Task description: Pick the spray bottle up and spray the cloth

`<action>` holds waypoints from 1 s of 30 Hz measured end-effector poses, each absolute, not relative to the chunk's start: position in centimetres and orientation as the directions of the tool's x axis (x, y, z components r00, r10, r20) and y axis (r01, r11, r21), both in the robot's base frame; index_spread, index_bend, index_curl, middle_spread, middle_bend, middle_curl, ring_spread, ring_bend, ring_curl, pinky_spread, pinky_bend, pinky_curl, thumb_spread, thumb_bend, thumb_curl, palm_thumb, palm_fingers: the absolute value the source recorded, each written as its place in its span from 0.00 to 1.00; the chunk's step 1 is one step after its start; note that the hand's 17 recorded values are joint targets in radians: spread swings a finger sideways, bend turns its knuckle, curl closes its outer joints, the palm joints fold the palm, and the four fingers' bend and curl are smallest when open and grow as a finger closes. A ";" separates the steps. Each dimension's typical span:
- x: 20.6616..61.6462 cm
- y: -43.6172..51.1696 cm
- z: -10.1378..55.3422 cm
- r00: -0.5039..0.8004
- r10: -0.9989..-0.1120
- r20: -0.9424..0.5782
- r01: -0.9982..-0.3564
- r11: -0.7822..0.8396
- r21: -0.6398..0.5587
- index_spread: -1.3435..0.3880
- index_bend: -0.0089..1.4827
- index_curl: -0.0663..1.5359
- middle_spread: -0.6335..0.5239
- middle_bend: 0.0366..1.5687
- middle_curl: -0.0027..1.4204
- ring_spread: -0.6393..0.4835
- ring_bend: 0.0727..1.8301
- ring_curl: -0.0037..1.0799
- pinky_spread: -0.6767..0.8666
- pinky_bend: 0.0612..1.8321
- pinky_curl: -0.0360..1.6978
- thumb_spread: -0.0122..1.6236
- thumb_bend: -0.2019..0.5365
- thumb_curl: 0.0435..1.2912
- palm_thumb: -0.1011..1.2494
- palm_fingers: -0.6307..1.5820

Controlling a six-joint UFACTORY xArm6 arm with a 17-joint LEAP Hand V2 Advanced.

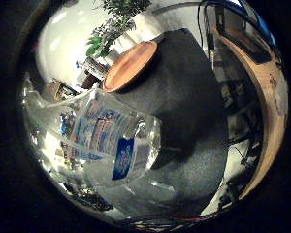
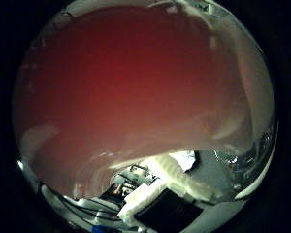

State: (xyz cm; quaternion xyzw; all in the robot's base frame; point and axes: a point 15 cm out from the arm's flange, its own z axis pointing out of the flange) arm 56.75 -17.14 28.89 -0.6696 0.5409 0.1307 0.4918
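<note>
One grey tabletop. One clear spray bottle (image 1: 111, 141), blue-labelled, fills the little-finger view, close against the palm above the tabletop. One round wooden board (image 1: 131, 65), one plant (image 1: 114, 24). Hand (image 2: 169, 194) fingers: cannot tell.

We see a big, blurry, reddish see-through shape (image 2: 131, 92) very close to the palm, filling most of the view. Beside its edge are white and black parts of the hand (image 2: 165, 194).
</note>
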 end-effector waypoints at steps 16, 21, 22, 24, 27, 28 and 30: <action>56.8 -16.1 31.2 0.416 -0.528 -0.741 -0.826 0.121 -0.550 0.56 0.19 0.32 0.34 0.43 0.46 0.35 0.48 0.46 0.15 0.38 0.26 0.77 0.27 0.20 0.60 0.71; 56.8 -16.5 31.5 0.415 -0.522 -0.745 -0.821 0.138 -0.554 0.54 0.27 0.42 0.32 0.51 0.54 0.34 0.55 0.54 0.15 0.48 0.34 0.80 0.27 0.21 0.66 0.76; 56.8 -16.5 31.6 0.417 -0.516 -0.748 -0.820 0.142 -0.555 0.53 0.30 0.44 0.32 0.53 0.56 0.34 0.56 0.55 0.15 0.49 0.36 0.80 0.27 0.21 0.67 0.77; 56.6 -16.2 31.8 0.416 -0.494 -0.763 -0.819 0.162 -0.551 0.52 0.35 0.49 0.31 0.56 0.59 0.34 0.59 0.58 0.16 0.51 0.40 0.81 0.27 0.22 0.69 0.76; 56.3 -16.1 33.0 0.420 -0.480 -0.770 -0.808 0.189 -0.558 0.52 0.42 0.57 0.30 0.60 0.64 0.33 0.64 0.62 0.18 0.54 0.46 0.82 0.27 0.23 0.71 0.75; 56.3 -16.0 33.1 0.420 -0.478 -0.771 -0.809 0.189 -0.557 0.51 0.44 0.59 0.30 0.62 0.65 0.34 0.65 0.64 0.19 0.55 0.48 0.82 0.27 0.23 0.72 0.74; 56.3 -15.8 33.5 0.423 -0.478 -0.770 -0.808 0.186 -0.559 0.51 0.47 0.62 0.30 0.63 0.67 0.34 0.67 0.66 0.20 0.56 0.52 0.82 0.26 0.24 0.72 0.73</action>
